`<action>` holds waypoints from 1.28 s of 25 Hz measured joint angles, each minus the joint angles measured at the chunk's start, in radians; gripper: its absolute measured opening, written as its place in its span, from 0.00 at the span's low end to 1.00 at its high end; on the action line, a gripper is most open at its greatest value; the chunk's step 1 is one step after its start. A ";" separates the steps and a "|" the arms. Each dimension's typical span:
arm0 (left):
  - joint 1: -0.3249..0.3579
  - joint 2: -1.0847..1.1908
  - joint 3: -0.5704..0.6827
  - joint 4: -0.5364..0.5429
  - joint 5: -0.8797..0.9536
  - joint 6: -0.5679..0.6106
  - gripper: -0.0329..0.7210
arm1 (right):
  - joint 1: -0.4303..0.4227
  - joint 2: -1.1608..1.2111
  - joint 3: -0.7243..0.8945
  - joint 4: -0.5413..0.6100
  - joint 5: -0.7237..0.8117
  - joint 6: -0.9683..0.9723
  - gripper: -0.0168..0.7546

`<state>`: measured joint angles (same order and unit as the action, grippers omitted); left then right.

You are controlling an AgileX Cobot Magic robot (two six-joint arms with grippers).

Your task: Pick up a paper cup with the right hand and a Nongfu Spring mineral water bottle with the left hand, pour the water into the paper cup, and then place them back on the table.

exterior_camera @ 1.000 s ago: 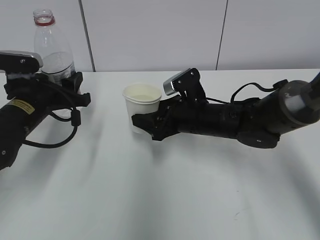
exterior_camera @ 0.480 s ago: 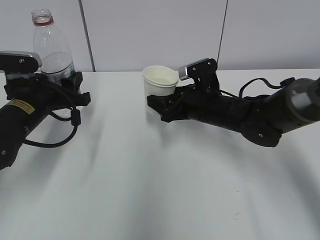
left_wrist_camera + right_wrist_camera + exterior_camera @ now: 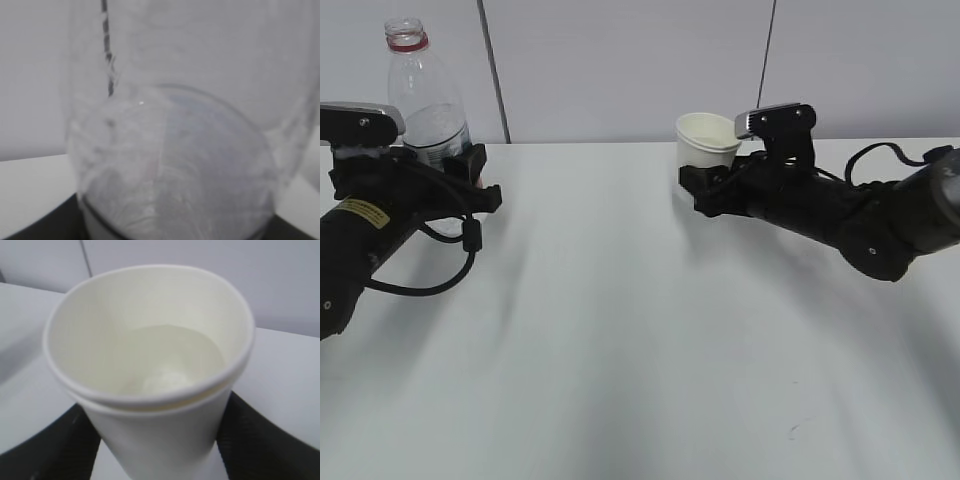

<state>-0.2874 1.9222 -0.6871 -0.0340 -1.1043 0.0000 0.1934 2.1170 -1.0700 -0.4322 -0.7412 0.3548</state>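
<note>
The clear Nongfu Spring bottle [image 3: 424, 95] with a red neck ring stands upright at the far left, uncapped. My left gripper [image 3: 455, 170], on the arm with the yellow sticker, is shut around its lower body. In the left wrist view the bottle [image 3: 190, 150] fills the frame, with a dark finger [image 3: 30, 231] at the bottom corner. My right gripper [image 3: 705, 188] is shut on the white paper cup [image 3: 708, 140], upright near the table's back edge. In the right wrist view the cup [image 3: 150, 405] holds clear water [image 3: 175, 357] between the black fingers [image 3: 45, 450]. Its base is hidden.
The white table [image 3: 640, 330] stretches between the two arms. A light wall with dark vertical seams [image 3: 492, 70] stands right behind the table's back edge. A looped black cable [image 3: 470, 245] hangs by the left arm.
My right gripper has carried the cup to the right and toward the back of the table. The left arm and the bottle have not moved.
</note>
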 joint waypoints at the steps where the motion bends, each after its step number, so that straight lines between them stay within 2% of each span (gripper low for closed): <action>1: 0.000 0.000 0.000 0.000 0.000 0.000 0.53 | -0.014 0.000 0.000 0.018 0.002 -0.007 0.68; 7: 0.000 0.000 0.000 0.001 0.000 0.000 0.53 | -0.066 0.000 0.000 0.116 0.017 -0.088 0.68; 15: 0.000 0.000 0.000 0.001 0.002 0.000 0.53 | -0.071 0.025 0.000 0.215 0.021 -0.219 0.68; 22: 0.000 0.000 0.000 0.001 0.020 0.000 0.53 | -0.071 0.103 0.000 0.241 -0.017 -0.229 0.68; 28: 0.000 0.000 0.000 0.001 0.024 0.000 0.53 | -0.071 0.160 0.000 0.247 -0.138 -0.230 0.68; 32: 0.000 0.000 0.000 0.001 0.053 0.000 0.53 | -0.071 0.190 0.000 0.249 -0.161 -0.230 0.68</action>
<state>-0.2874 1.9222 -0.6871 -0.0332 -1.0510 0.0000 0.1224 2.3071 -1.0700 -0.1830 -0.9020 0.1246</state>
